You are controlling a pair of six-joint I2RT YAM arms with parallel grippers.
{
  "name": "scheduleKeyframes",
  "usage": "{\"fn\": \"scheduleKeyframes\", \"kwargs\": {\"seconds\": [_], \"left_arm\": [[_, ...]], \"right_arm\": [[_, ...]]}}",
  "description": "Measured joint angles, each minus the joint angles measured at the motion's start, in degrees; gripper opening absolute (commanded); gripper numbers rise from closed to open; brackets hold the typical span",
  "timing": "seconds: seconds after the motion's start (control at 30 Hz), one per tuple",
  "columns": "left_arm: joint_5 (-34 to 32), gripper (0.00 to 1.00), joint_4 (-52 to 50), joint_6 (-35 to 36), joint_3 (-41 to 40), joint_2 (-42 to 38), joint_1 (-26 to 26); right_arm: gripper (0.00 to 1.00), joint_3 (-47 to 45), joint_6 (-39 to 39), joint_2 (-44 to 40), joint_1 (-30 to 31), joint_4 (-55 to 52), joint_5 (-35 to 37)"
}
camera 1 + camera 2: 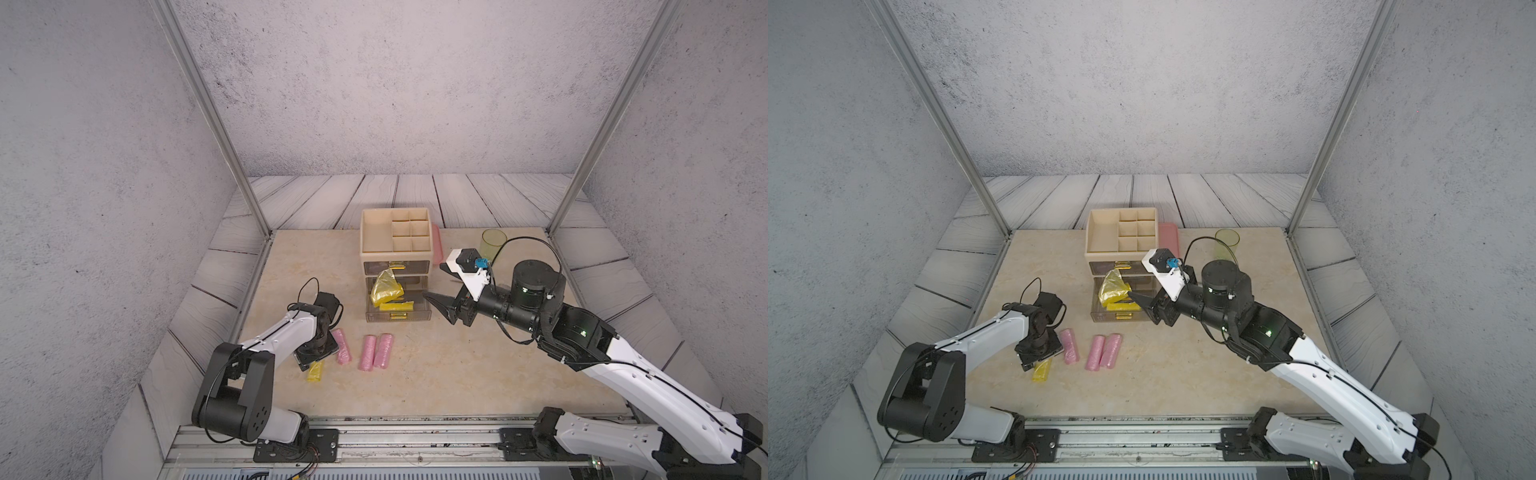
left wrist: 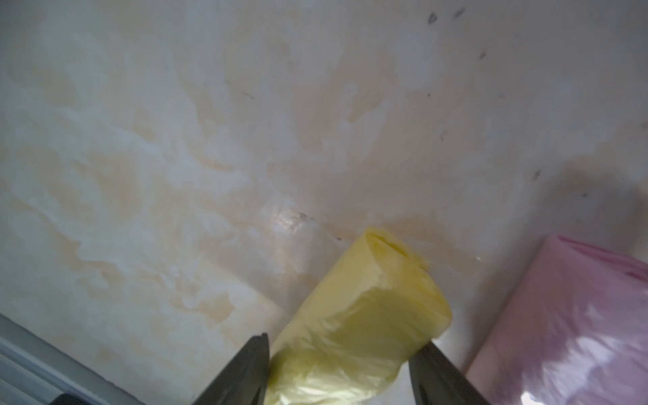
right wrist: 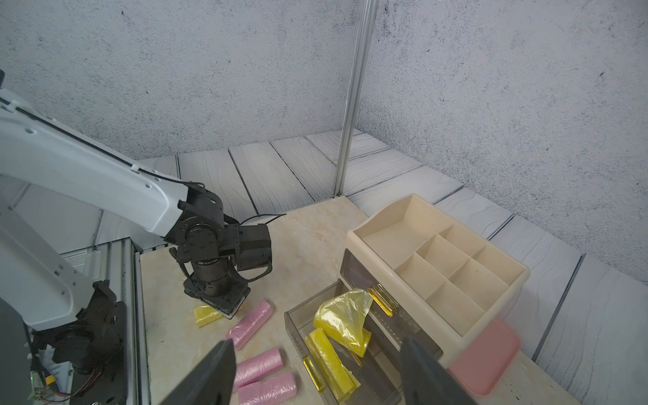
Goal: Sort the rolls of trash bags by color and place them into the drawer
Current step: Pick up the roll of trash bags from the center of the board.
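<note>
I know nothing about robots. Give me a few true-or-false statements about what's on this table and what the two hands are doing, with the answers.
1. Three pink rolls lie loose on the table. True.
2. The open drawer holds purple rolls. False: it holds yellow rolls.
3. The left hand straddles a yellow roll lying on the table. True.
4. The right hand carries a pink roll. False: it is open and empty.
5. The green cup stands in the top tray. False: it stands on the table, apart from the tray.
</note>
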Motion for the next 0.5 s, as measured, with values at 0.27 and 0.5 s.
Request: {"fn": "scheduleKeyframes", "kwargs": {"seconds": [0.27, 0.5], "left_arm": [[1.3, 0.07, 1.6, 1.3, -0.8, -0.5, -0.1], [5.6, 0.00, 0.0, 0.4, -0.8, -8.0, 0.0]], "right_arm": [[0.77, -0.1, 0.0, 0.2, 0.0, 0.0, 0.1], [0.79, -0.9, 0.0, 0.7, 0.0, -0.2, 1.7]]}}
